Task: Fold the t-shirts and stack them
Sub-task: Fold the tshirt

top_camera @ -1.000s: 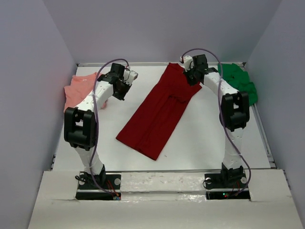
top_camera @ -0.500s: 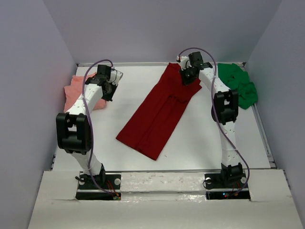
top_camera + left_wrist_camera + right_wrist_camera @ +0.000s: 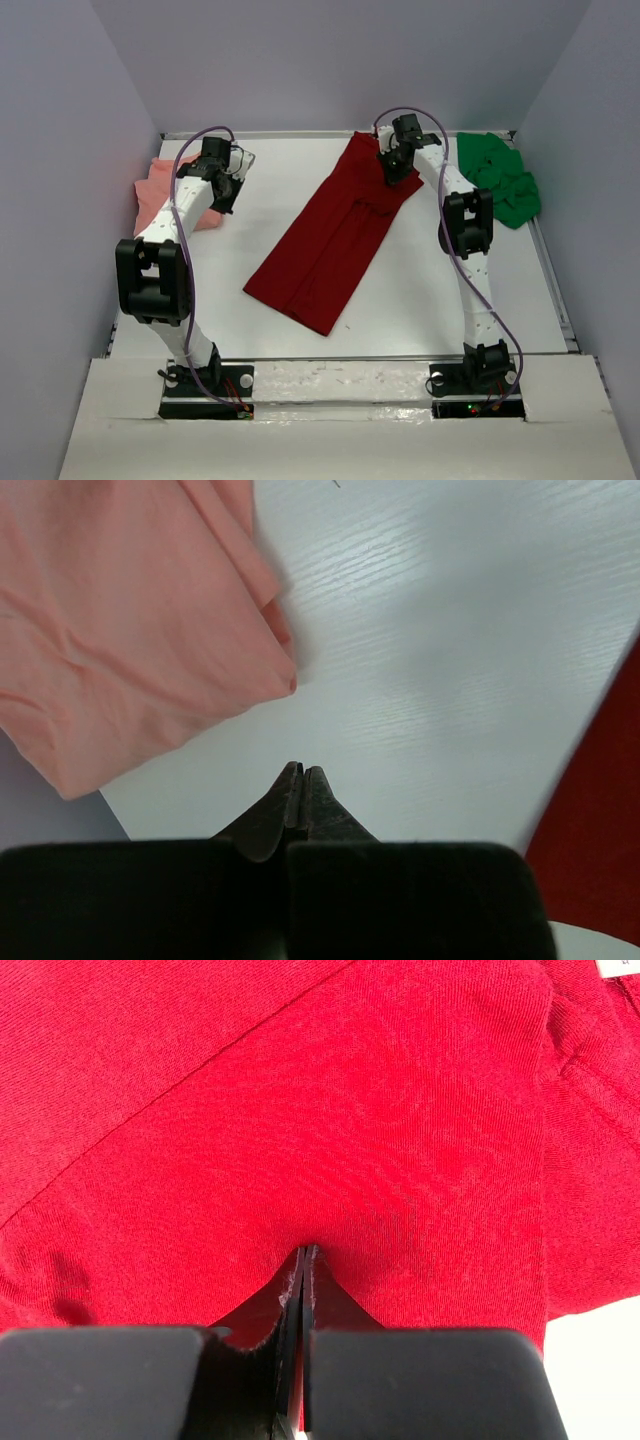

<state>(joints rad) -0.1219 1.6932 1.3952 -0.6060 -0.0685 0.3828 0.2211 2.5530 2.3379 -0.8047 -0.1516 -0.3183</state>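
Table [image 3: 420, 300] is lit evenly and brightly from above — a soft shadow is thrown on it beside the salmon pink t-shirt [image 3: 120, 630]; wrist-view foregrounds are blurred.

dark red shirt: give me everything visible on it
The dark red t-shirt is plain knit-looking cloth, folded lengthwise into a long strip, lying flat on the white table, diagonal from near-centre to the far edge. A sleeve is folded over its far half. The right tool, shut, has its tips at the cloth there; slight puckers surround them, but a pinch can't be confirmed.

The red t-shirt [image 3: 330, 240], pink t-shirt [image 3: 155, 190] and green t-shirt [image 3: 500, 180] are plain.
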